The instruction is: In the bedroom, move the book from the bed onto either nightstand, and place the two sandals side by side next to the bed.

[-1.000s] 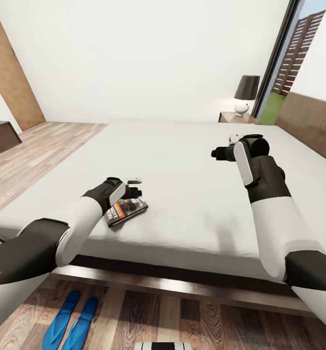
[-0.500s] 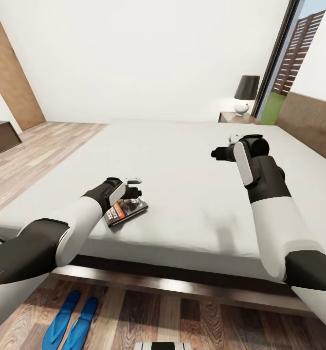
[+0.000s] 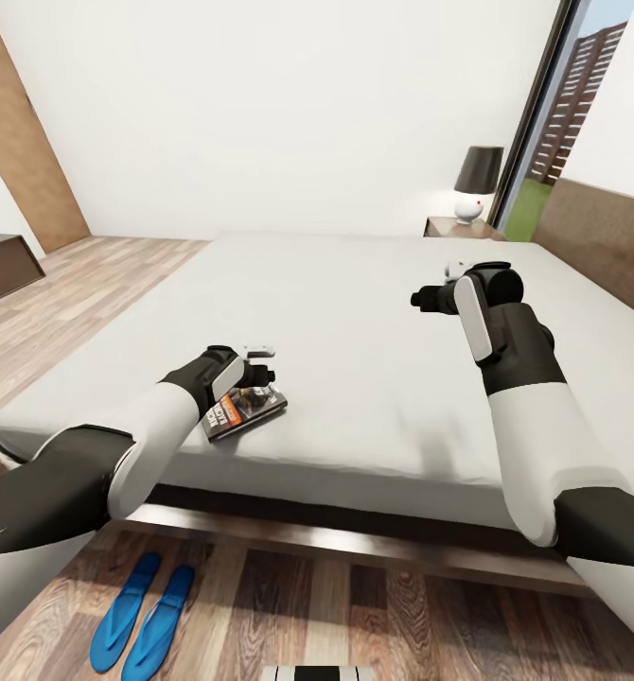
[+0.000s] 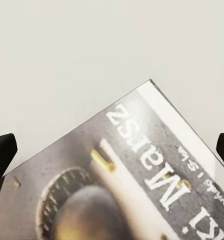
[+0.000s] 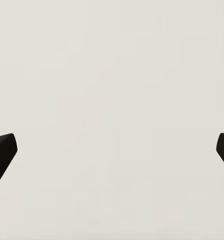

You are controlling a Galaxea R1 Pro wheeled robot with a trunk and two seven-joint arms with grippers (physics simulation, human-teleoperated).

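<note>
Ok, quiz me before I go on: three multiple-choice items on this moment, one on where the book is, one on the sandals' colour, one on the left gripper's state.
1. Where does the book lie?
A. on the nightstand by the lamp
B. on the bed, near its foot edge
C. on the floor beside the sandals

2. What colour are the two sandals?
A. bright blue
B. red
C. black

3. How is the left gripper set?
A. shut on the book
B. open, fingers either side of the book
C. shut, with nothing in it

Answers:
1 B: the head view shows it flat on the pale mattress of the bed, near the edge closest to the robot.
2 A: both lie blue on the wood floor below the bed frame.
3 B: in the left wrist view the fingertips stand far apart, with the book cover between them.
</note>
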